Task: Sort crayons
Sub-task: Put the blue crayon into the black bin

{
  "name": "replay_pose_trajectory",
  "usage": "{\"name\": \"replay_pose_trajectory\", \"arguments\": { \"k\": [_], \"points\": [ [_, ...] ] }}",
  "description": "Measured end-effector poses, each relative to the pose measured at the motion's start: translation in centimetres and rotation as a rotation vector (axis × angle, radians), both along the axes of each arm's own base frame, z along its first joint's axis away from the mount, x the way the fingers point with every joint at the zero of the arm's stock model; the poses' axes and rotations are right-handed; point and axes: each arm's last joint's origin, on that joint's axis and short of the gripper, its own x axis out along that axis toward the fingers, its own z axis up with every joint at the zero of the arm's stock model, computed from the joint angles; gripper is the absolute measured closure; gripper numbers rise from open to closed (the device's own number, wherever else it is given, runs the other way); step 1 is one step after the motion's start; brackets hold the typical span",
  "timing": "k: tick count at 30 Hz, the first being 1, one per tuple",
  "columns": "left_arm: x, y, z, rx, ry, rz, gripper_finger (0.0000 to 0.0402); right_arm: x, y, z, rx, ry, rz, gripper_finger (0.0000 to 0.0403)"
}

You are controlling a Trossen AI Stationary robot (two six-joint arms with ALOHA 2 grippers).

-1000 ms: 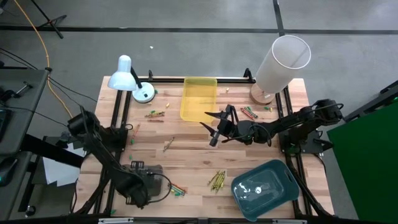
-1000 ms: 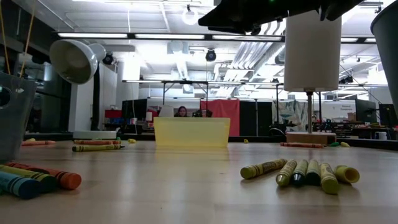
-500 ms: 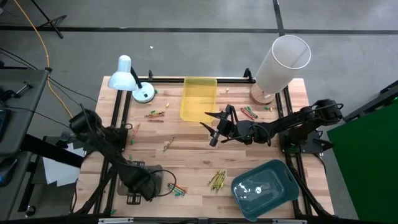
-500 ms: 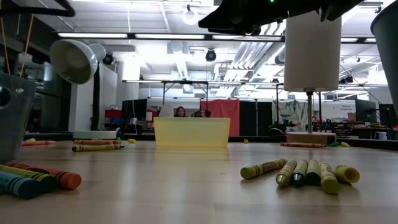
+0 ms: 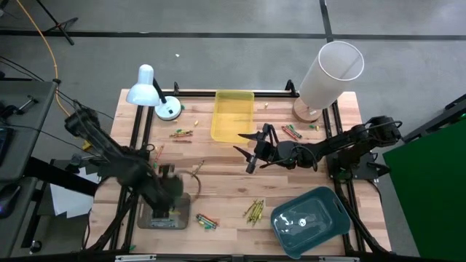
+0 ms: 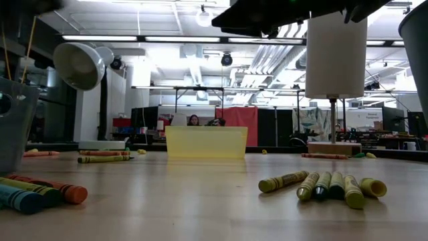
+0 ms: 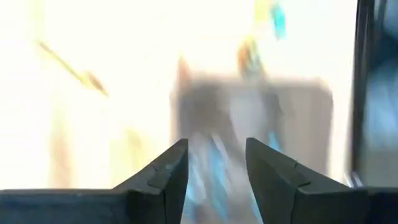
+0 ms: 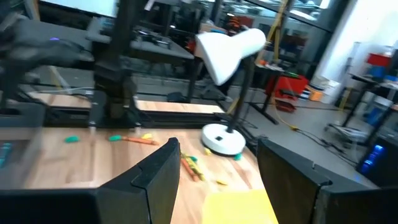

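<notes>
Crayons lie in loose groups on the wooden table: yellow-olive ones [image 5: 254, 209] [image 6: 321, 185] near the front, a mixed few [image 5: 206, 220] [image 6: 40, 191] beside the grey tray [image 5: 162, 217], and others [image 5: 181, 134] [image 5: 292, 132] either side of the yellow tray [image 5: 233, 115]. My left gripper [image 5: 173, 187] [image 7: 216, 168] is open above the table just beyond the grey tray, blurred by motion; blue crayons show blurred inside the tray. My right gripper [image 5: 251, 151] [image 8: 217, 180] hangs open over the table's middle, off the yellow tray's near end.
A teal tray [image 5: 309, 218] sits at the front right. A white desk lamp [image 5: 149, 91] stands at the back left and a tall white cylinder [image 5: 331, 73] at the back right. One crayon [image 5: 197, 169] lies alone left of centre.
My left arm has swung up and toward the table's far edge, still partly above the grey tray, whose near part now shows uncovered. My right arm has kept still.
</notes>
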Motion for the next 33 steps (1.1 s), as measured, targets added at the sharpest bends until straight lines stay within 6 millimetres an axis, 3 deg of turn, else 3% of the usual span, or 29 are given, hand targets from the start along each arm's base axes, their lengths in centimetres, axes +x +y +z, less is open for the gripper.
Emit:
{"name": "replay_pose_trajectory", "arguments": {
  "k": [4, 7, 10, 13, 15, 18, 23, 29, 33],
  "points": [
    [-0.1, 2.3, 3.2, 0.154, -0.343, 0.038, 0.0265, 0.0, 0.1, 0.0, 0.001, 0.002, 0.033, 0.0197],
    [0.4, 3.6, 3.3, 0.221, -0.508, -0.001, 0.0268, 0.0, 0.1, -0.2, 0.015, 0.018, 0.033, 0.0197],
    [1.6, 4.9, 1.3, 0.230, -0.643, -0.047, 0.0268, 0.0, 0.1, -0.6, 0.022, 0.049, 0.033, 0.0197],
    [2.7, 6.6, -2.5, 0.196, -0.738, -0.075, 0.0268, -0.1, 0.3, -0.9, 0.016, 0.088, 0.038, 0.0197],
    [2.7, 8.0, -5.4, 0.170, -0.780, -0.055, 0.0268, -0.1, 0.5, -1.1, 0.011, 0.108, 0.045, 0.0197],
    [2.4, 9.9, -7.8, 0.102, -0.901, 0.013, 0.0268, -0.2, 0.7, -1.3, 0.005, 0.128, 0.051, 0.0197],
    [1.3, 11.4, -8.8, 0.083, -1.038, 0.051, 0.0268, -0.2, 0.6, -1.4, 0.003, 0.145, 0.046, 0.0197],
    [1.0, 11.5, -8.9, 0.135, -1.030, 0.017, 0.0268, -0.2, 0.5, -1.5, 0.003, 0.147, 0.029, 0.0197],
    [0.9, 11.5, -9.0, 0.139, -1.023, 0.014, 0.0268, -0.7, -0.5, -2.0, 0.086, 0.145, -0.229, 0.0197]
  ]
}}
